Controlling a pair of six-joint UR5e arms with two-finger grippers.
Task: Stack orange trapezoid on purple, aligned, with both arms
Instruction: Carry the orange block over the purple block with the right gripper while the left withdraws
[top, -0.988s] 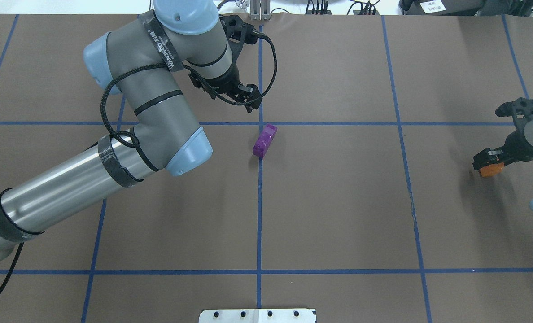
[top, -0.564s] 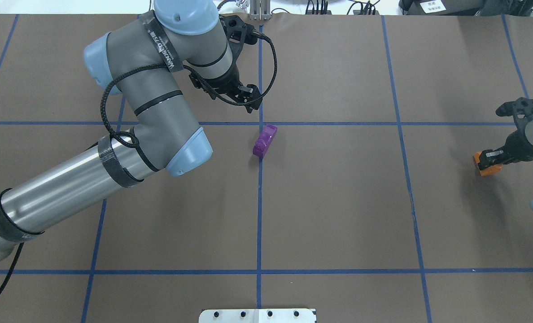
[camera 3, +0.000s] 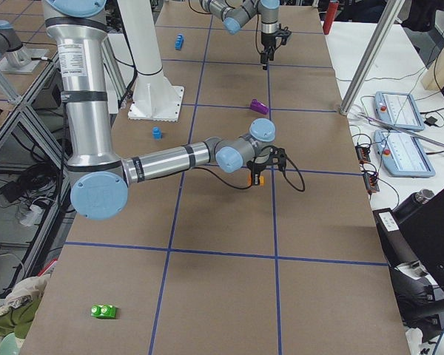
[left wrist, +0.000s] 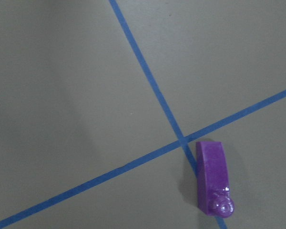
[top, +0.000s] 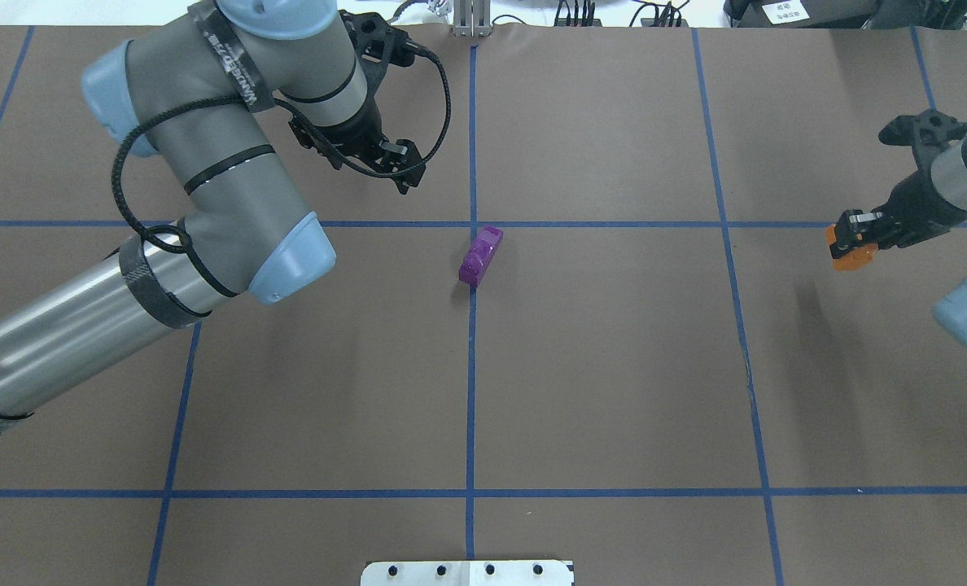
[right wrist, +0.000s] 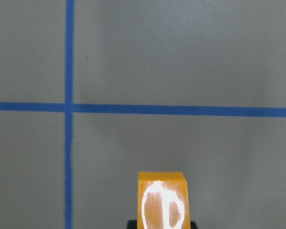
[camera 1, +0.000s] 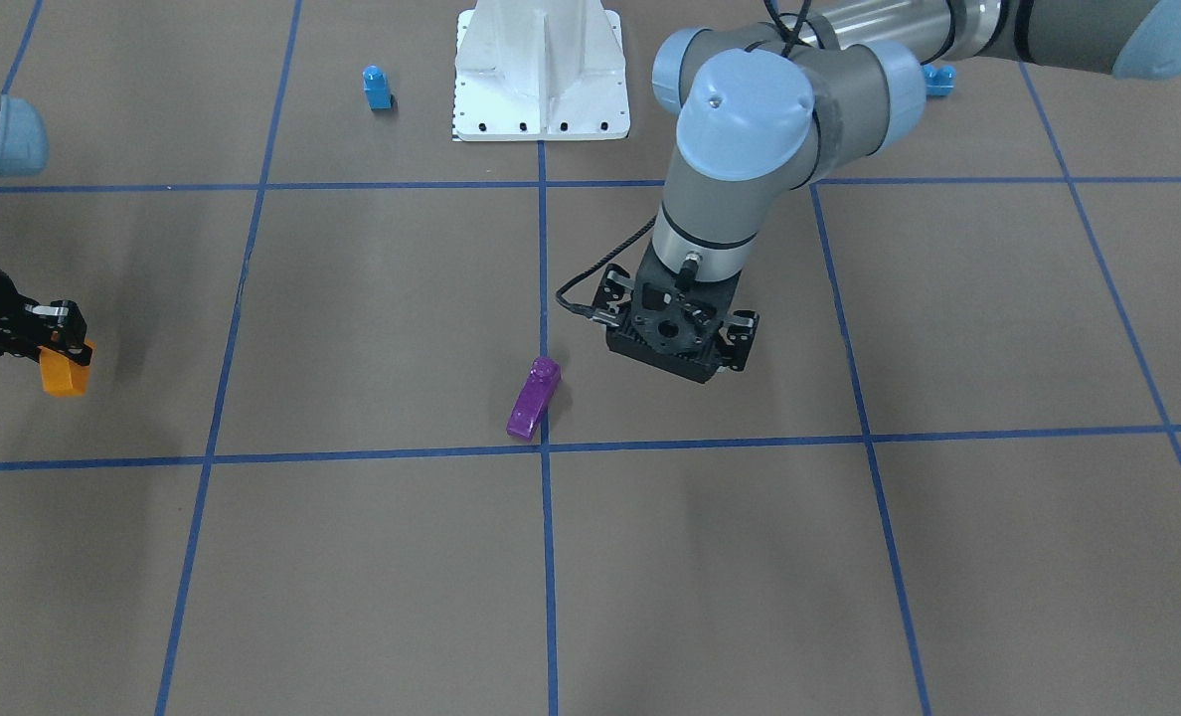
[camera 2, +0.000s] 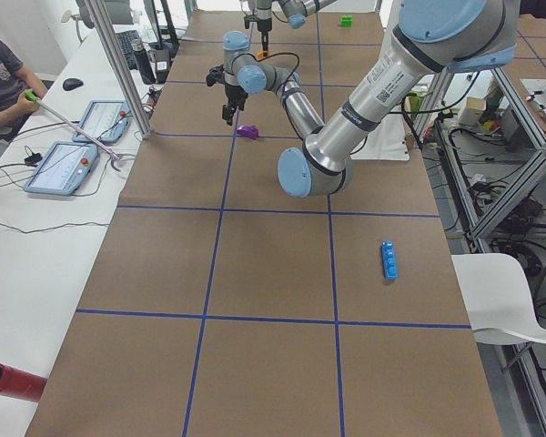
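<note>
The purple block lies on its side on the brown table at the centre grid crossing; it also shows in the front view and the left wrist view. My left gripper hovers to its far left, apart from it, and looks open and empty; it also shows in the front view. My right gripper is shut on the orange trapezoid and holds it above the table at the right side. The orange block shows in the front view and the right wrist view.
The white base pedestal stands at the robot's side of the table. A small blue one-stud block stands beside it, and a long blue brick lies behind the left arm. A green brick lies at the right end.
My left arm has drawn back to the left, away from the purple block. My right gripper has moved away from the robot and a little left, carrying the orange block. The purple block has not moved.
</note>
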